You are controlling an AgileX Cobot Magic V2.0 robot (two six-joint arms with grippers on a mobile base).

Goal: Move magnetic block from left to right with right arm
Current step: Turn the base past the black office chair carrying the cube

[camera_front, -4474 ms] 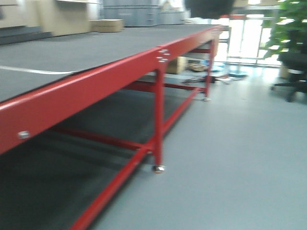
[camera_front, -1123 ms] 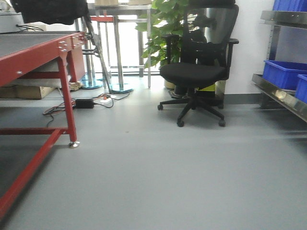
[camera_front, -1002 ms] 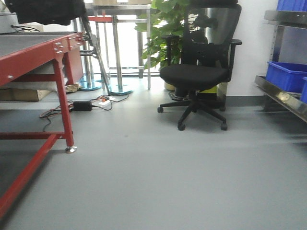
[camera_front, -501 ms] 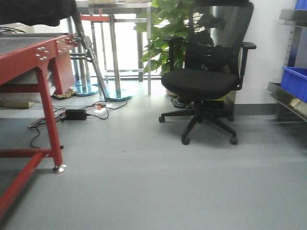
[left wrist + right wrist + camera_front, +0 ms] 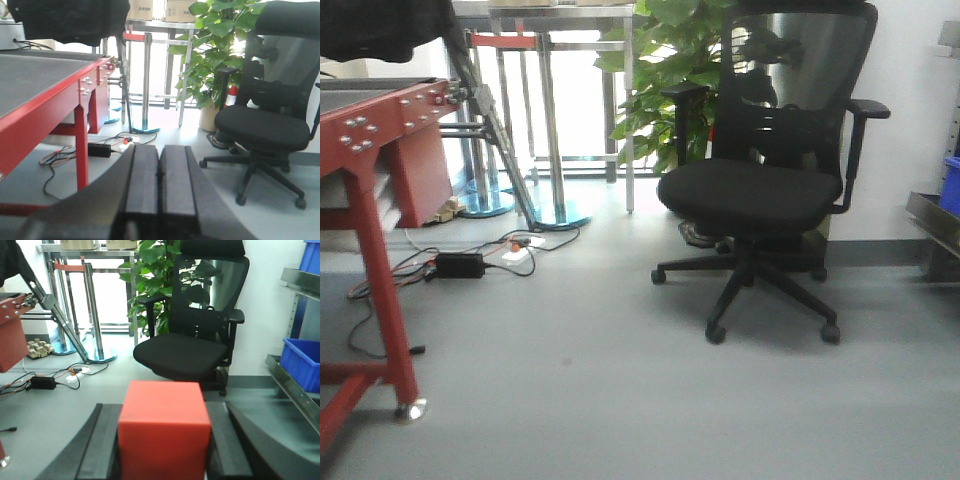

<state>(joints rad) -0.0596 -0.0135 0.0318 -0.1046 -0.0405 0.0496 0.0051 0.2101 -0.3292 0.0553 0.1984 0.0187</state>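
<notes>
The magnetic block (image 5: 164, 427), a plain red cube, sits clamped between the two black fingers (image 5: 102, 445) of my right gripper (image 5: 164, 407), held up in the air in front of a black office chair (image 5: 187, 347). In the left wrist view my left gripper (image 5: 159, 155) is shut, its two flat black pads (image 5: 142, 182) pressed together with nothing between them. Neither gripper nor the block shows in the front-facing view.
A red-framed table (image 5: 370, 130) with a dark top (image 5: 30, 75) stands at the left. The black office chair (image 5: 760, 190) and a potted plant (image 5: 665, 70) are ahead. Cables and a power brick (image 5: 460, 265) lie on the grey floor. A metal shelf with a blue bin (image 5: 302, 365) is at the right.
The view has swung away from the red table toward the right, then moved forward: the chair has grown larger and the table leg has slid to the left edge.
</notes>
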